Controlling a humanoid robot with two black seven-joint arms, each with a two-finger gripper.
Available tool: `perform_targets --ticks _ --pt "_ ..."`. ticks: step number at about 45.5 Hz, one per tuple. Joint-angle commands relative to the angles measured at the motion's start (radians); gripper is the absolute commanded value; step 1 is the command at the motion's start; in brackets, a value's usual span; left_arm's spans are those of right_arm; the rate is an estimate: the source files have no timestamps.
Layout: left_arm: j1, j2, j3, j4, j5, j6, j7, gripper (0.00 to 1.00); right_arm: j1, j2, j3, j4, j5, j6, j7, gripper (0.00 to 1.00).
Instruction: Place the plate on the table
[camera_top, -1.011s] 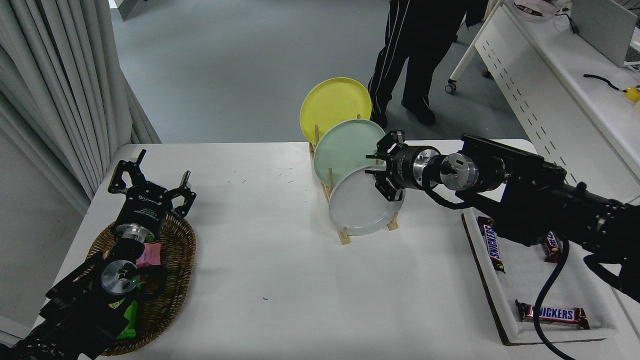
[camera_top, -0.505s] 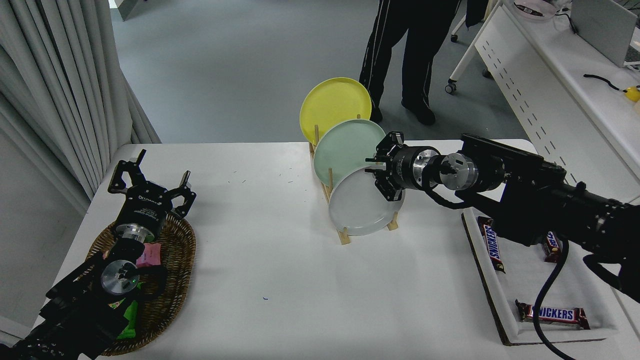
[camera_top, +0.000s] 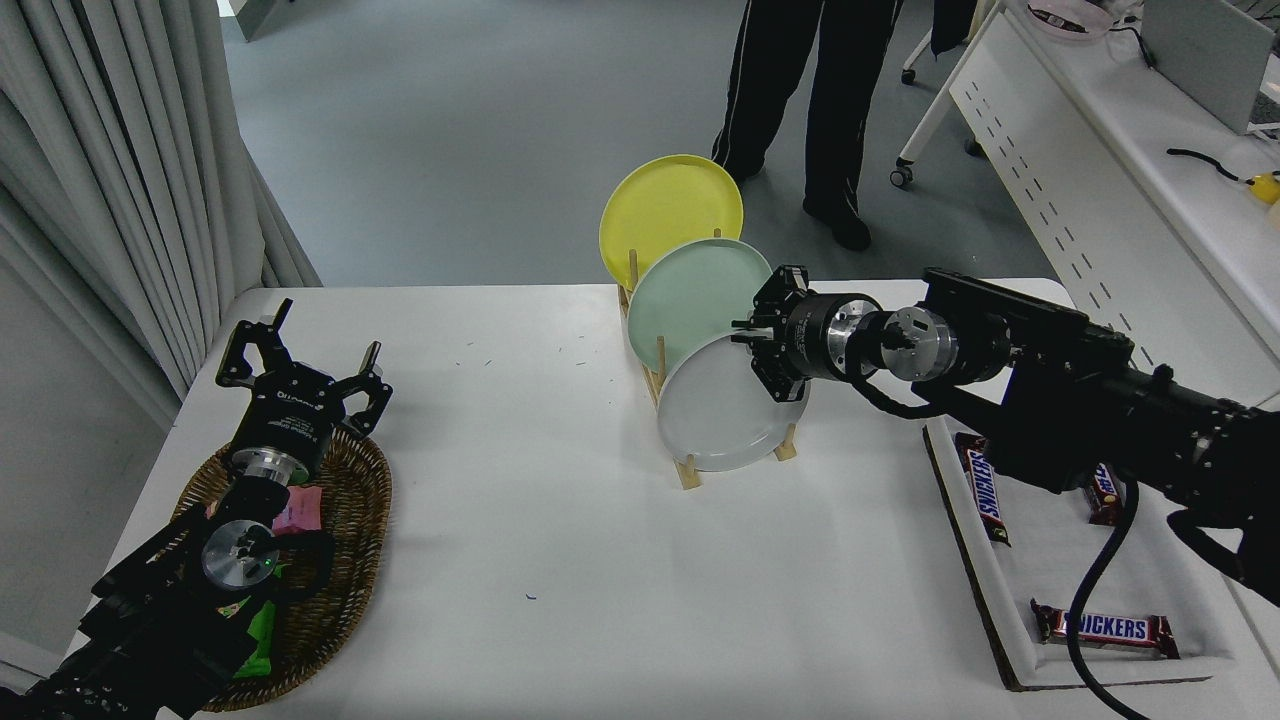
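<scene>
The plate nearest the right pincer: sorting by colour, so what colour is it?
Plain light gray, no pattern; the plate shows best in the head view.

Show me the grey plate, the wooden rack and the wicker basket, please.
grey plate (camera_top: 715, 415): head view, middle of its face.
wooden rack (camera_top: 689, 472): head view, near end of its base.
wicker basket (camera_top: 352, 500): head view, right rim.
</scene>
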Motion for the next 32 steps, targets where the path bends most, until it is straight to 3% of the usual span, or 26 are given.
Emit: perform_targets --ticks 1,6,32 --pt "0.0 0.0 0.0 0.0 0.0 0.0 0.0 1.0 0.001 0.0 0.012 -0.001 0.0 0.0 -0.015 0.04" --pt "0.0 0.0 0.0 0.0 0.0 0.0 0.0 1.0 0.003 0.0 0.012 -0.001 0.0 0.0 -0.02 0.0" --pt "0.0 0.0 0.0 0.0 0.0 0.0 -0.001 1.0 0.046 -0.022 0.11 0.009 0.014 -0.004 -0.111 0.0"
